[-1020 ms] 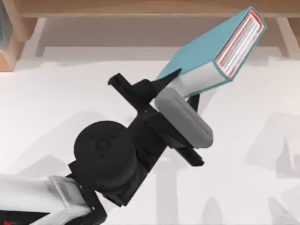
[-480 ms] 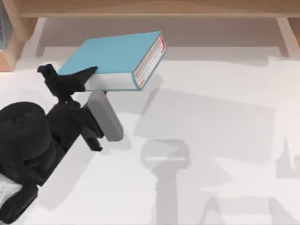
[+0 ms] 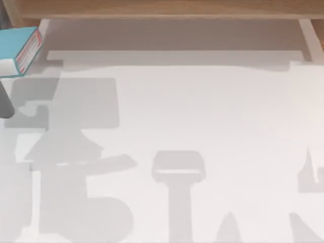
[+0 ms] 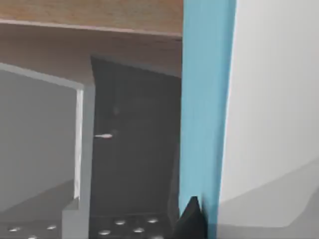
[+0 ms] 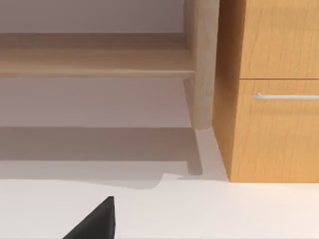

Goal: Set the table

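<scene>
The table (image 3: 202,126) is a broad white top crossed by grey shadows. A teal book (image 3: 20,50) with white pages and a red-striped edge hangs at the top view's far left, partly cut off by the picture's edge. Just below it, a grey part of my left arm's wrist (image 3: 5,98) shows at that same edge. In the left wrist view the book's teal cover (image 4: 207,99) runs upright, and one black fingertip (image 4: 191,221) of my left gripper presses against it. A single black fingertip (image 5: 94,224) of my right gripper shows low over the table (image 5: 224,209).
A wooden shelf (image 3: 162,10) runs along the table's back edge. At the back right a wooden post (image 5: 202,64) stands beside a wooden cabinet (image 5: 279,129) with a metal handle. A dark panel (image 4: 134,149) lies behind the book.
My left arm has swung left with the book, from the upper right of the middle to the far left edge. Most of the arm has left the top view.
</scene>
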Action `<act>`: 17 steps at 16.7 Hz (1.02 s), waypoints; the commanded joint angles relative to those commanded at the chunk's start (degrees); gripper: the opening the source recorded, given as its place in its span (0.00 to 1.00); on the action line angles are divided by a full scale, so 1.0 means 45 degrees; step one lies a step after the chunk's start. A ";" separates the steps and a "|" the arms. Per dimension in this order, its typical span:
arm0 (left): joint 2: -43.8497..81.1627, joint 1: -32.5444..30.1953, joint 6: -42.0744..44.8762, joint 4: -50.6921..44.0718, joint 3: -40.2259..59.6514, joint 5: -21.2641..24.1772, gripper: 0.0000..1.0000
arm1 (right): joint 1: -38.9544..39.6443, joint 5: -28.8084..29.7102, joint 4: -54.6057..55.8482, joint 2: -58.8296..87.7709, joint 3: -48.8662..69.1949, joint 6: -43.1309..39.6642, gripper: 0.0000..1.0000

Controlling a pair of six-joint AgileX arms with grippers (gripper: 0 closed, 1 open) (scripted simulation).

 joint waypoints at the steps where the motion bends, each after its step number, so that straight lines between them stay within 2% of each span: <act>1: 0.0449 0.0889 0.0447 -0.0342 0.0681 0.0528 0.00 | 0.0000 0.0000 0.0000 0.0000 0.0000 0.0000 1.00; 5: 0.2621 0.3259 0.1958 -0.1525 0.3829 0.2660 0.00 | 0.0000 0.0000 0.0000 0.0000 0.0000 0.0000 1.00; 8: 0.3986 0.3861 0.2681 -0.2109 0.5391 0.3853 0.00 | 0.0000 0.0000 0.0000 0.0000 0.0000 0.0000 1.00; 10: 0.4313 0.3868 0.2860 -0.2273 0.5761 0.4162 0.00 | 0.0000 0.0000 0.0000 0.0000 0.0000 0.0000 1.00; 17: 0.4308 0.3817 0.2859 -0.2253 0.5776 0.4128 0.00 | 0.0000 0.0000 0.0000 0.0000 0.0000 0.0000 1.00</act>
